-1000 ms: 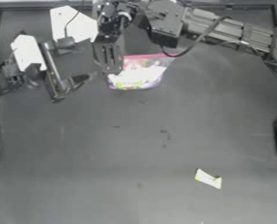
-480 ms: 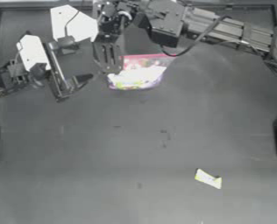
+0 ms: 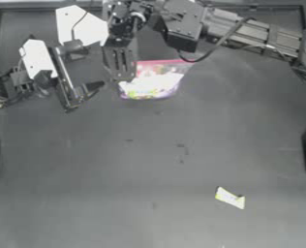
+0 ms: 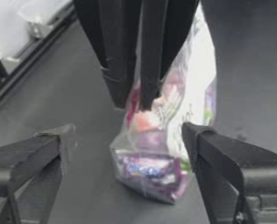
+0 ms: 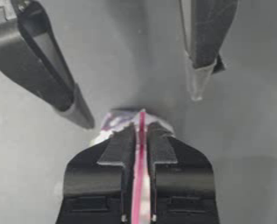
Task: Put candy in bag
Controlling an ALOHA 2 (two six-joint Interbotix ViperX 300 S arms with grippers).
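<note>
The right gripper (image 5: 140, 131) is clenched on the pink-red rim strip of the clear plastic zip bag (image 3: 154, 80), whose multicoloured sweets show through the film, and holds it up at the far side of the dark tabletop (image 3: 149, 184), near the middle of the far edge. The left gripper (image 3: 75, 94) has shifted over the last second: it was lying a little farther out to the left, and it now sits just beside the bag's left edge with its jaws spread wide. In the left wrist view the hanging bag fills the gap between those two open fingers (image 4: 217, 153) without touching either, so this looks like an approach to take hold of the bag's side or lip rather than a finished grasp. The bag itself has barely moved. The small flat pale-yellow wrapped candy (image 3: 230, 197) lies untouched on the tabletop, well apart from both arms, toward the near right. By my reading the task is in its early stage: the bag is being readied for opening, and once the left gripper pinches one wall of it the mouth can be pulled apart. Only then does fetching the candy make sense, and neither gripper is free for that yet.
</note>
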